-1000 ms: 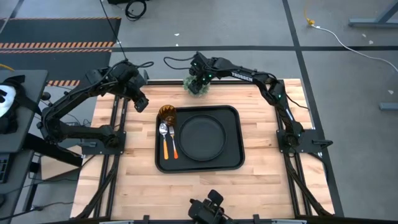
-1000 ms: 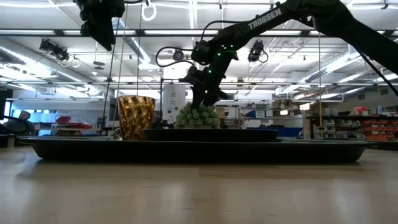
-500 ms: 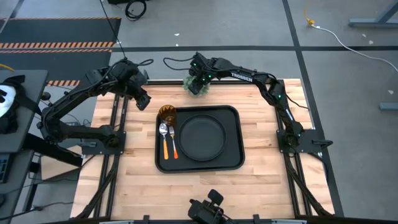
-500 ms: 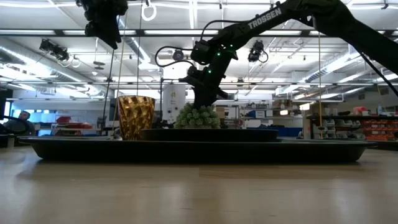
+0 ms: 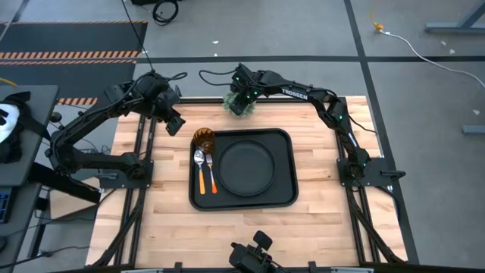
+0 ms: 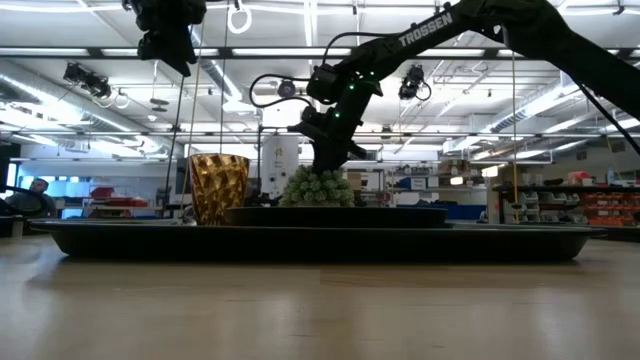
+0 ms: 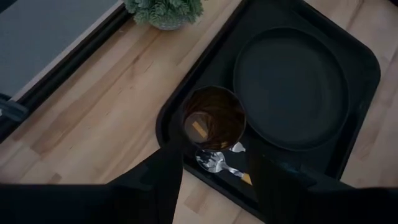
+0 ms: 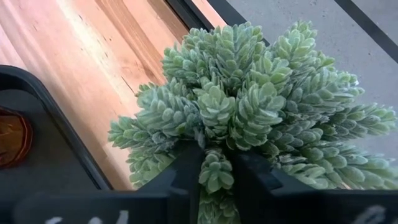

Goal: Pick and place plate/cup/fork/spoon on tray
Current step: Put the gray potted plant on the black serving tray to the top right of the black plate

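The black tray (image 5: pixel 284 196) lies mid-table. On it sit the round black plate (image 5: pixel 246 167), the amber cup (image 5: pixel 203 138) at its far left corner, and a spoon (image 5: pixel 198 159) and a fork (image 5: pixel 211 173) with orange handles. A fuzzy green plant (image 5: pixel 236 107) stands on the table just beyond the tray's far edge, with my right gripper (image 8: pixel 216 186) shut on its top. My left gripper (image 7: pixel 214 186) hangs open and holds nothing, high above the table left of the cup (image 7: pixel 213 118). My right gripper pinches a few leafy sprigs at the top middle of the plant (image 8: pixel 216 169) between its two fingers. The fingers come slanting down from above, from the table's right. The plant stands upright on the table (image 6: pixel 318 190).
The plant stands close to the table's far edge (image 5: pixel 273 97). Bare wood lies left, right and near of the tray. A dark camera mount (image 5: pixel 254 256) sits at the near edge. Black frame rails run along both sides of the table.
My right gripper has shut on the top of the plant while staying where it was. The plant has kept its place on the table.
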Motion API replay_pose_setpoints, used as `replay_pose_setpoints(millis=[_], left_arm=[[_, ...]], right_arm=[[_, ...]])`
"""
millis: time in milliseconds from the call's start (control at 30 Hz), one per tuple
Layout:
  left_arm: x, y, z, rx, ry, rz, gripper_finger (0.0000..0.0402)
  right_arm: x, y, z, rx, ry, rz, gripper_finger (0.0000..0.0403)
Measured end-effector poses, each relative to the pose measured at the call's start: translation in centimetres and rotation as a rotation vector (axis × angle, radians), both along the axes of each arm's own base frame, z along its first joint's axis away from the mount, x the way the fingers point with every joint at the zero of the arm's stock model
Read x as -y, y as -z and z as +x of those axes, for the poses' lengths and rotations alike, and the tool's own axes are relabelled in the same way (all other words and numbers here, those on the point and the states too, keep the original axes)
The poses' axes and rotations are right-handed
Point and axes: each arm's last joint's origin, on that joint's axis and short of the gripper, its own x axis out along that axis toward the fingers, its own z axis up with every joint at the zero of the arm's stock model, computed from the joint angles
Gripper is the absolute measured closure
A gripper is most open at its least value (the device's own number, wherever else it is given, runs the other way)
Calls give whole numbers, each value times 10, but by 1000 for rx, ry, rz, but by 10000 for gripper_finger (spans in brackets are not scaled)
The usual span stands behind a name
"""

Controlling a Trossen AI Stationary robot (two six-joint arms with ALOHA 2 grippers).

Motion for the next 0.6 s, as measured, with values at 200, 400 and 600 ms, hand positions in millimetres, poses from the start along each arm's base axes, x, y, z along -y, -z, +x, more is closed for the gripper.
replay_pose_setpoints(millis=[200,400,600], left_arm=[[0,0,0,3,-7,-6,221],[1,0,1,24,22,-34,221],[1,0,1,21,43,-21,221]], right_arm=[[0,0,0,1,3,1,330],[0,0,0,1,2,1,332],[0,0,0,2,1,3,332]])
